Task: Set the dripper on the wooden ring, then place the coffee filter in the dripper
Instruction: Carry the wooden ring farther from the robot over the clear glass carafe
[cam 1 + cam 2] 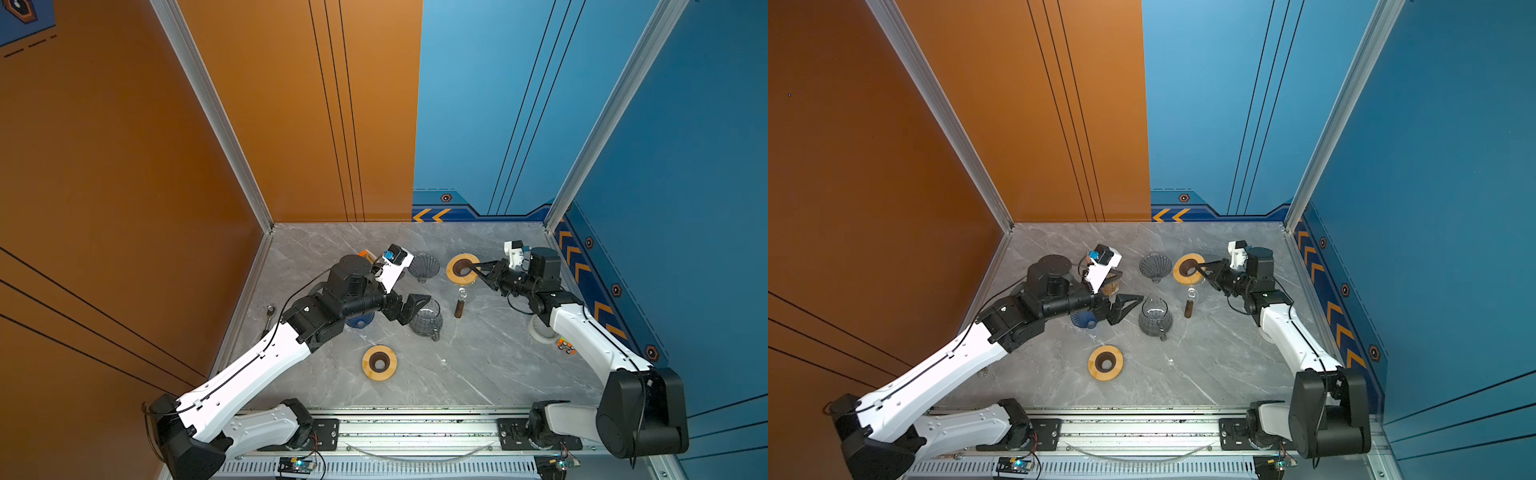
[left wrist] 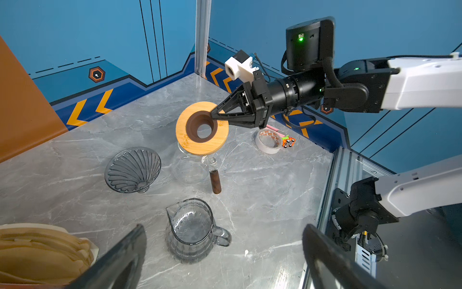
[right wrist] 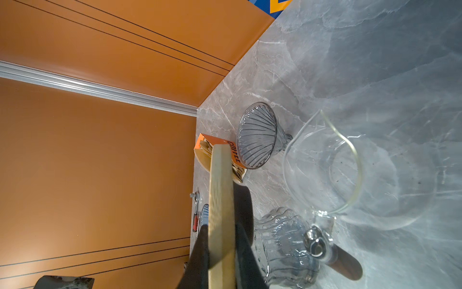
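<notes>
By my reading the filter step proper has not begun; the coffee filters lie as a tan stack in their orange box, just beside the left arm's wrist, and none has been taken out; the dripper, a smoky ribbed glass cone, stands upright on the table, empty, between the box and the right arm's work; the right gripper is pinched tight on the edge of a wooden ring with a dark funnel-shaped collar, holding it tilted over the mouth of a clear carafe; whether ring and glass touch I cannot tell; this looks like setting up a stand rather than the filter placement itself; the left gripper has its jaws spread wide and holds nothing, hovering above a ribbed pitcher; a second wooden ring lies flat nearer the front, apart from the rest; the next move, as I judge it, calls for the free left gripper to turn to the box and nip a single filter by its rim; the sheets are thin and nested, so more than one may come away, and the cone may tip if nudged
</notes>
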Robot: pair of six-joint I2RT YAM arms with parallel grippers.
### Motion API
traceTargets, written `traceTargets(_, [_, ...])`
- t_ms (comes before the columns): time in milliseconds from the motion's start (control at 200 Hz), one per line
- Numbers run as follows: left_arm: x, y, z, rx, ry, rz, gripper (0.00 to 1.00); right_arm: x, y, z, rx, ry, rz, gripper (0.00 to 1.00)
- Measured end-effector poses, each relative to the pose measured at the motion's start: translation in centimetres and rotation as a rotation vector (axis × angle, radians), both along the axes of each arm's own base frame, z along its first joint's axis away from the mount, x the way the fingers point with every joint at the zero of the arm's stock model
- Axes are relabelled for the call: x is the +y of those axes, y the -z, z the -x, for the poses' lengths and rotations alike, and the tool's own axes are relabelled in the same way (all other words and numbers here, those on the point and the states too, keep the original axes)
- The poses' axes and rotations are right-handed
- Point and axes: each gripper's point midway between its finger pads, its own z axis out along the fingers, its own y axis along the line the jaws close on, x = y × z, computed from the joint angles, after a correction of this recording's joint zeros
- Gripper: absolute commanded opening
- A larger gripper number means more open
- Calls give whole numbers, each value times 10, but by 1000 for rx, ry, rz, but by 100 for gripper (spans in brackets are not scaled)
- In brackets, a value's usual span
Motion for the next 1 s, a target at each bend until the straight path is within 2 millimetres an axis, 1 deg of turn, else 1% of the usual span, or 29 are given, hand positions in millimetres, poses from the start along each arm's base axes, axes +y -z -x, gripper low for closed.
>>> traceTargets(180, [1, 0, -1, -3, -6, -1, 98, -3, 12, -14, 24, 10, -29, 13])
traceTargets(461, [-1, 4, -3, 5, -10, -10, 98, -13, 18, -30, 22, 45, -75, 13])
traceTargets(711, [-2, 6, -4, 10, -10, -15, 98, -15, 27, -36, 38, 54, -91, 13])
traceTargets(911, [-2, 7, -4, 10, -10, -15, 98, -16, 45, -38, 75, 60, -98, 13])
traceTargets(1001, [-2, 7, -5, 12, -10, -16, 98, -16, 50, -39, 88, 61, -100, 13])
